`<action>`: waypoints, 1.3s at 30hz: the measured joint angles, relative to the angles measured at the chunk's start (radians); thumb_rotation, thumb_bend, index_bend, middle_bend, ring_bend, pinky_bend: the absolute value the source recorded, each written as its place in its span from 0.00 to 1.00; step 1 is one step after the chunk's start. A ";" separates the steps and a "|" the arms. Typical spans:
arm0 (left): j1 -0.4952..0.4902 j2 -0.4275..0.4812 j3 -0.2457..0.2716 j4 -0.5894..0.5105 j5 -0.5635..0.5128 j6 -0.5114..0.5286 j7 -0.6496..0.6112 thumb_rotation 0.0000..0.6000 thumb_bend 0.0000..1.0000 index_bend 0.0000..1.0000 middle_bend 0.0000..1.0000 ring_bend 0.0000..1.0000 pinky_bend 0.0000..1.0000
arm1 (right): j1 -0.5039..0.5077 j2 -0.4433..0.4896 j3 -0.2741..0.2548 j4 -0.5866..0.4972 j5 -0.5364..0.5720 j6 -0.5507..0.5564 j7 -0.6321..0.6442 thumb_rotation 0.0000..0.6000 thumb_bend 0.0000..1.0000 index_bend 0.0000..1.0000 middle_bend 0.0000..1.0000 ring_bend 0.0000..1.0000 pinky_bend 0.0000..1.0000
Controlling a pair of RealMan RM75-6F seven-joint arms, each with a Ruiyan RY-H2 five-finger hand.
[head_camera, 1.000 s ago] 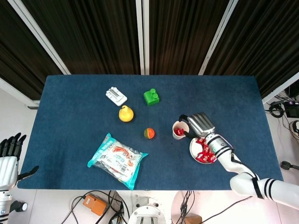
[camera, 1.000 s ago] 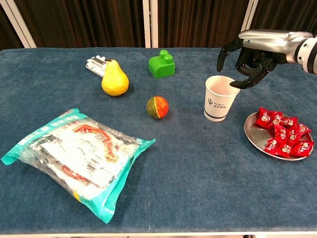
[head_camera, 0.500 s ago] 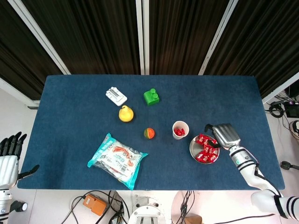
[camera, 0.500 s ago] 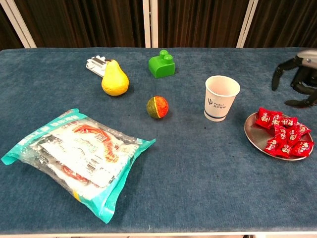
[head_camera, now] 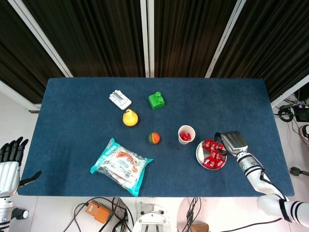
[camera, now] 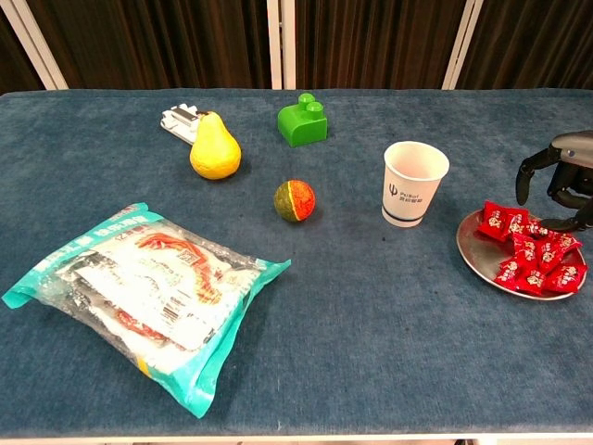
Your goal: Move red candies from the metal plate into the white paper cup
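A white paper cup [head_camera: 186, 134] [camera: 414, 183] stands right of centre on the blue table, and the head view shows red candies inside it. To its right a metal plate [head_camera: 199, 155] [camera: 473, 250] carries several red wrapped candies [head_camera: 211, 153] [camera: 531, 247]. My right hand [head_camera: 231, 142] [camera: 563, 177] hovers at the plate's far right rim, fingers apart and curled downward over the candies, holding nothing. My left hand [head_camera: 10, 159] hangs off the table's left edge with its fingers spread, shown only in the head view.
A yellow pear [camera: 214, 150], a green block [camera: 303, 120], a white clip-like part [camera: 180, 119] and an orange-green ball [camera: 295, 200] lie left of the cup. A large snack bag [camera: 148, 289] fills the front left.
My right hand left the spot above the cup, swung right past the plate, and has now dropped lower over the plate's right rim. The left hand stayed still.
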 measured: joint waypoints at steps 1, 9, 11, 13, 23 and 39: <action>0.001 0.001 0.001 0.000 0.000 0.000 0.001 1.00 0.00 0.00 0.00 0.00 0.00 | 0.003 -0.005 0.002 0.005 0.003 -0.006 -0.003 1.00 0.46 0.49 0.92 1.00 1.00; 0.002 0.003 0.001 -0.002 -0.003 0.000 0.003 1.00 0.00 0.00 0.00 0.00 0.00 | 0.021 -0.021 0.012 0.013 0.028 -0.039 -0.021 1.00 0.46 0.46 0.92 1.00 1.00; 0.001 0.003 0.001 -0.002 -0.002 -0.001 0.004 1.00 0.00 0.00 0.00 0.00 0.00 | 0.023 -0.026 0.012 0.014 0.031 -0.044 -0.023 1.00 0.46 0.47 0.92 1.00 1.00; 0.001 0.002 0.001 -0.002 -0.003 -0.002 0.004 1.00 0.00 0.00 0.00 0.00 0.00 | 0.024 -0.029 0.012 0.016 0.033 -0.048 -0.024 1.00 0.46 0.48 0.92 1.00 1.00; 0.004 0.003 0.002 0.001 -0.007 -0.003 0.002 1.00 0.00 0.00 0.00 0.00 0.00 | 0.035 -0.049 0.015 0.031 0.036 -0.067 -0.021 1.00 0.46 0.53 0.92 1.00 1.00; 0.011 0.001 0.004 0.011 -0.008 0.004 -0.008 1.00 0.00 0.00 0.00 0.00 0.00 | 0.045 -0.075 0.022 0.051 0.016 -0.069 -0.007 1.00 0.76 0.69 0.92 1.00 1.00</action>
